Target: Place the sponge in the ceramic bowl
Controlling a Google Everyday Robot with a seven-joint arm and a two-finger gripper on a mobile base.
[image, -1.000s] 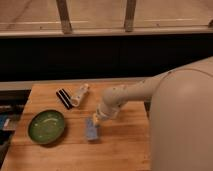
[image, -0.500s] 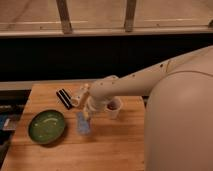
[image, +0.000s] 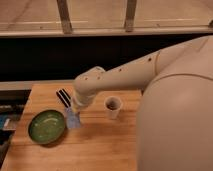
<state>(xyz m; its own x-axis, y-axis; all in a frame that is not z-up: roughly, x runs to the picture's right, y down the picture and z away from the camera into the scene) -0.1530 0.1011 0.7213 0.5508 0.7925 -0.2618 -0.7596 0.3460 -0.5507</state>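
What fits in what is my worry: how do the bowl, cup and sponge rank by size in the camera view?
1. bowl
2. cup
3. sponge, close to the cup; the gripper grips it beside the bowl's rim.

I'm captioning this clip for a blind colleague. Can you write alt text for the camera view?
The robot's gripper holds a light-blue sponge beside the right edge of a green bowl on a wooden table. A white cup stands to the right of the gripper, and a striped block lies just beyond it.
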